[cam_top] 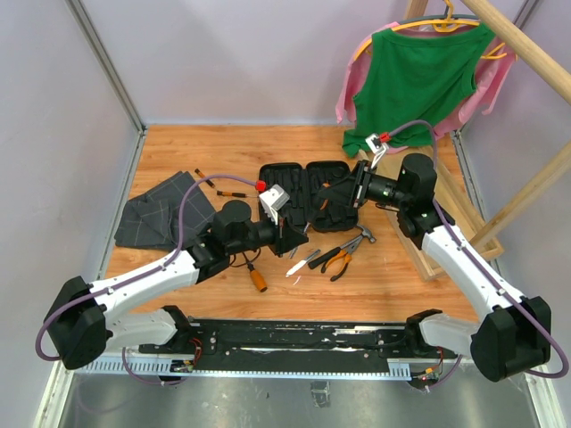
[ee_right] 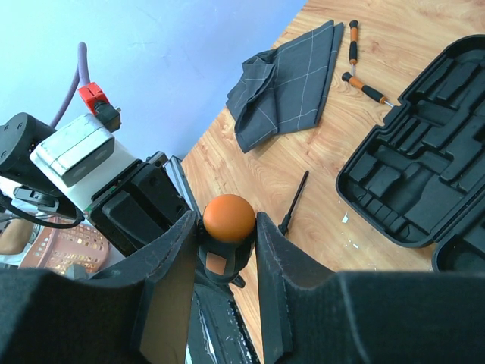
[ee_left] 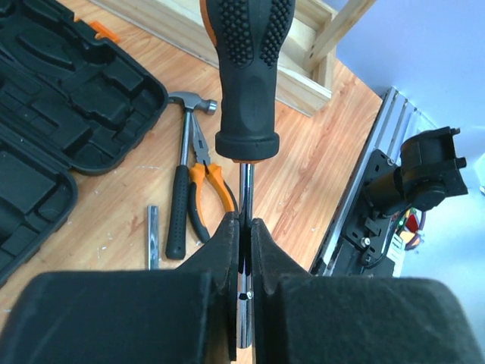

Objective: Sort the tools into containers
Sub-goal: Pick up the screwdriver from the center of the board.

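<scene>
My left gripper (cam_top: 293, 234) (ee_left: 242, 224) is shut on the steel shaft of a black-and-orange-handled screwdriver (ee_left: 244, 76) and holds it above the table. My right gripper (cam_top: 357, 189) (ee_right: 226, 217) is closed around the orange butt of that handle (ee_right: 228, 220), with both fingers touching it. The open black tool case (cam_top: 308, 201) (ee_left: 53, 114) (ee_right: 424, 174) lies below, its slots empty. The hammer (cam_top: 354, 241) (ee_left: 182, 189) and pliers (cam_top: 339, 259) (ee_left: 208, 182) lie in front of the case. An orange-handled screwdriver (cam_top: 257, 278) lies near my left arm. Two small screwdrivers (cam_top: 227, 183) (ee_right: 364, 87) lie by the cloth.
The dark grey folded cloth (cam_top: 165, 209) (ee_right: 288, 83) lies at the left. A wooden tray (cam_top: 428, 254) (ee_left: 303, 68) stands at the right edge. A flat metal strip (cam_top: 299, 263) (ee_left: 153, 235) and a thin white bit (ee_right: 295, 201) lie on the table. A green shirt (cam_top: 415, 80) hangs at the back.
</scene>
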`<control>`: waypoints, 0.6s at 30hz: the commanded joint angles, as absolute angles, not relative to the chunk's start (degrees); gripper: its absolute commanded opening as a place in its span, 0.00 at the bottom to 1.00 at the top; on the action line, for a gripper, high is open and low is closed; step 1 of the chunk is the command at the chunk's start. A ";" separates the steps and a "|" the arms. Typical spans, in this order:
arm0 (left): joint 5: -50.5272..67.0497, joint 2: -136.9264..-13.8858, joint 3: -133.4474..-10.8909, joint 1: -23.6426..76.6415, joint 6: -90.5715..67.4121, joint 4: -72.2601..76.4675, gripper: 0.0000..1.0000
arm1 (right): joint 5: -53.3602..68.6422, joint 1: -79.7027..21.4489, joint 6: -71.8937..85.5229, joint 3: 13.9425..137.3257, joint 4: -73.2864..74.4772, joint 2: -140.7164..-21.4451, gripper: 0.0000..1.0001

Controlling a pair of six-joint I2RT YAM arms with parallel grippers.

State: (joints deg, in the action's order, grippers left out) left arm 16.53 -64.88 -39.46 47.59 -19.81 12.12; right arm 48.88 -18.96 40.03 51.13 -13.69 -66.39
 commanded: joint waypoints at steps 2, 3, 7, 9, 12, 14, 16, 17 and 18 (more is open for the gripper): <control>13.90 -64.64 -40.19 48.16 -21.76 13.53 0.01 | 49.11 -18.37 39.51 51.77 -15.49 -66.38 0.26; 13.44 -64.47 -40.17 48.16 -22.02 13.54 0.01 | 48.79 -18.37 39.33 51.84 -15.35 -66.32 0.27; 13.00 -63.96 -39.93 48.22 -22.56 13.53 0.01 | 47.51 -18.41 38.75 52.40 -14.16 -66.02 0.42; 12.75 -63.80 -39.70 48.25 -22.51 13.49 0.01 | 47.03 -18.38 38.63 52.72 -13.58 -65.73 0.51; 12.37 -63.60 -39.32 48.25 -22.10 13.53 0.00 | 45.23 -18.42 38.15 52.69 -12.79 -65.09 0.63; 11.48 -63.62 -39.09 48.25 -21.97 13.65 0.00 | 44.00 -18.43 37.47 52.55 -11.80 -64.61 0.67; 10.65 -63.42 -38.90 48.25 -22.04 13.81 0.00 | 42.62 -18.47 37.17 52.11 -11.23 -63.89 0.69; 10.26 -63.27 -38.76 48.25 -22.19 13.93 0.01 | 41.82 -18.44 37.11 51.79 -11.02 -63.45 0.70; 10.02 -62.95 -38.62 48.25 -22.42 14.07 0.00 | 40.92 -18.45 37.14 51.28 -10.94 -62.81 0.71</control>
